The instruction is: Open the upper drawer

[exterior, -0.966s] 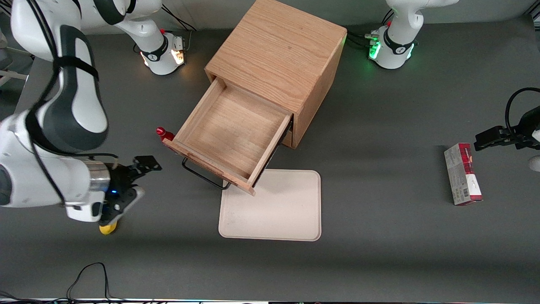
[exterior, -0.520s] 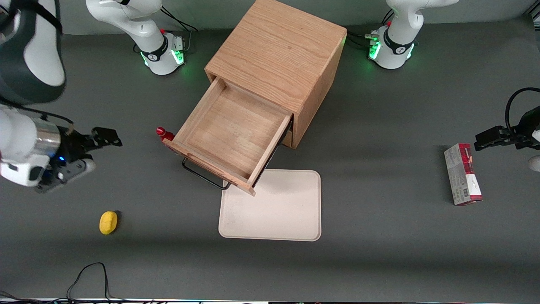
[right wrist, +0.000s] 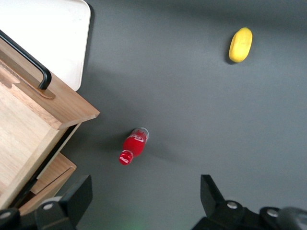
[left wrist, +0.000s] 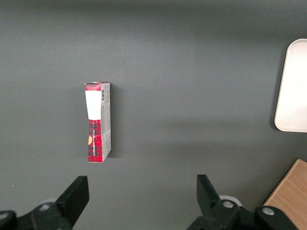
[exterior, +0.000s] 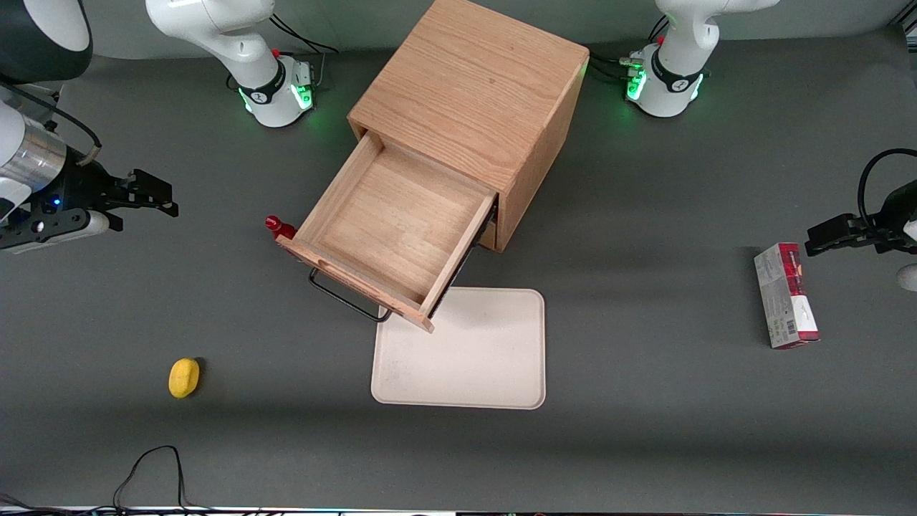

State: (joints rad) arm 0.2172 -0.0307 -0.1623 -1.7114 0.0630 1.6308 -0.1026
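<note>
The upper drawer (exterior: 394,229) stands pulled far out of the light oak cabinet (exterior: 473,93), and its bare wooden bottom shows. Its long black wire handle (exterior: 344,297) faces the front camera. In the right wrist view the drawer (right wrist: 24,129) and its handle (right wrist: 29,60) show too, with the front of the bottom drawer (right wrist: 53,178) under it. My gripper (exterior: 140,204) is open and empty. It hovers over bare table toward the working arm's end, well apart from the drawer. In the right wrist view the gripper (right wrist: 144,201) has its fingers spread wide.
A small red bottle (exterior: 276,226) (right wrist: 133,146) stands beside the drawer's front corner. A yellow lemon (exterior: 184,377) (right wrist: 240,44) lies nearer the front camera. A beige tray (exterior: 466,351) lies in front of the cabinet. A red-and-grey box (exterior: 786,294) (left wrist: 98,122) lies toward the parked arm's end.
My gripper has moved away from the drawer, farther from the front camera and toward the table's end. It uncovered the lemon. The drawer has not moved.
</note>
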